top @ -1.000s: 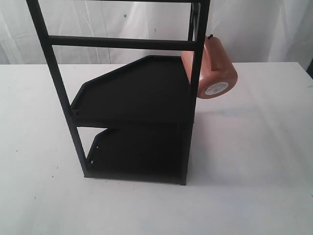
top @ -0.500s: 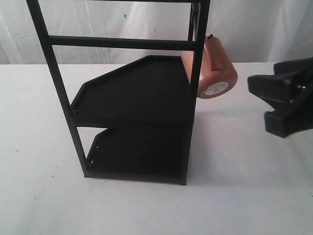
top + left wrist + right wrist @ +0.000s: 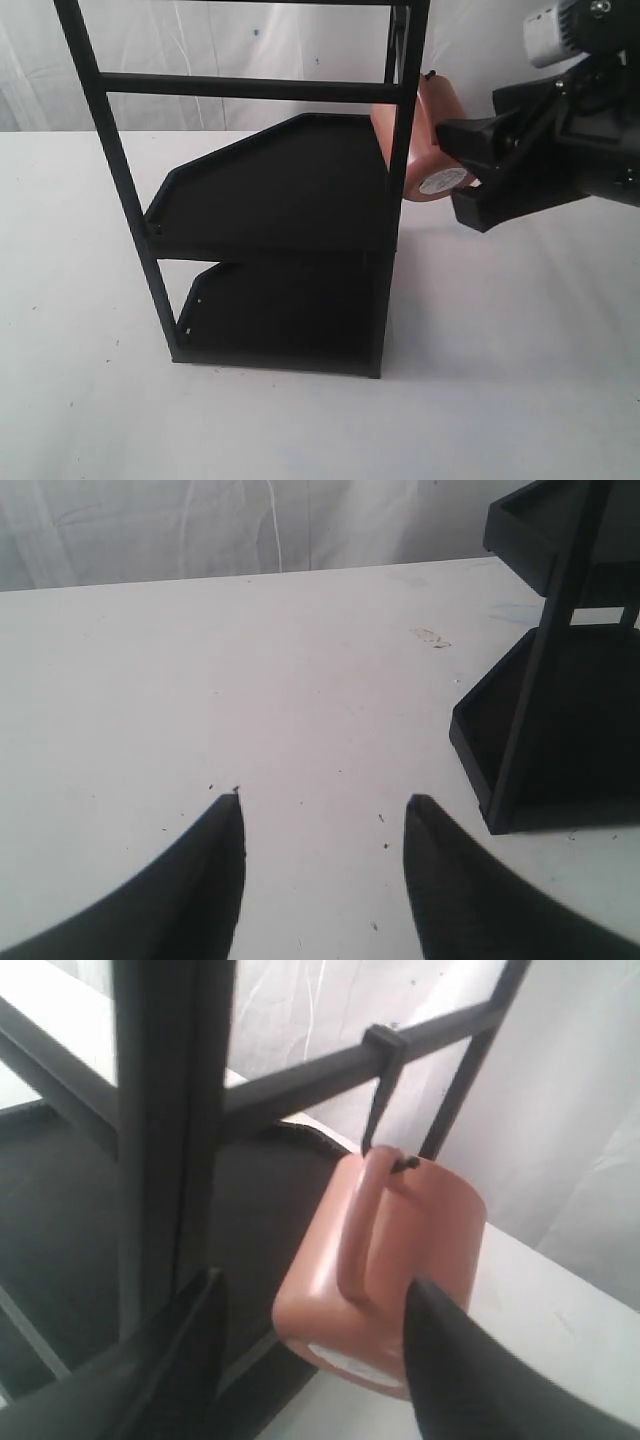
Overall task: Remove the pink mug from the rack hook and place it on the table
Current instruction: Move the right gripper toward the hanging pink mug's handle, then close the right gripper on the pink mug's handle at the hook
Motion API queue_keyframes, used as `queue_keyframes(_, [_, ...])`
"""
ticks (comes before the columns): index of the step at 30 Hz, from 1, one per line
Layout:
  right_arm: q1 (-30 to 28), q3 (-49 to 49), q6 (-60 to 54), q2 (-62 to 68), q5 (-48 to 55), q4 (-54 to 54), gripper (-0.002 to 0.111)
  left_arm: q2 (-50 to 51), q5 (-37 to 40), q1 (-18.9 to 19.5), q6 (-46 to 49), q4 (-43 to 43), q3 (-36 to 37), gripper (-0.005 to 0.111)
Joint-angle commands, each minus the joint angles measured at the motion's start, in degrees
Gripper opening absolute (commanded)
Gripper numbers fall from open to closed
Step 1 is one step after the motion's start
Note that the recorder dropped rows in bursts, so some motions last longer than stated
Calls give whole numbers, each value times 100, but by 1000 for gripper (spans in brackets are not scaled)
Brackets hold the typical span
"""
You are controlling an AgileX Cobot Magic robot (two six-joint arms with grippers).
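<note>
The pink mug [image 3: 428, 130] hangs by its handle [image 3: 358, 1222] from the rack hook [image 3: 378, 1110] on the right post of the black rack [image 3: 280, 200], its white-stickered base facing outward. My right gripper [image 3: 452, 168] is open at the mug's base end. In the right wrist view, the right gripper [image 3: 318, 1282] has one finger [image 3: 455, 1360] at the mug's side, and the other finger [image 3: 185, 1360] lies by the rack post. My left gripper [image 3: 325, 802] is open and empty over the white table [image 3: 250, 660], left of the rack's base [image 3: 560, 740].
The rack's crossbar [image 3: 240, 87] and right post [image 3: 405, 120] stand right beside the mug. Its two flat shelves [image 3: 290, 190] fill the frame below. Bare white tabletop [image 3: 520, 350] lies under and to the right of the mug. A white curtain hangs behind.
My right arm came into the exterior view from the right edge and moved up and left until its open jaws reached the mug's base. The mug and rack have not moved.
</note>
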Motion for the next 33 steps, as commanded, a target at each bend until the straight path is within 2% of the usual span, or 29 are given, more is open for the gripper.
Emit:
queue_keyframes(1, [120, -183, -116, 221, -165, 13, 51, -26, 26, 12, -10, -53, 26, 53])
queue_keyframes(14, [120, -199, -116, 726, -983, -47, 51, -26, 26, 12, -10, -53, 26, 53])
queue_keyframes(33, [120, -304, -152, 1352, -1391, -47, 51, -26, 26, 12, -10, -53, 26, 53])
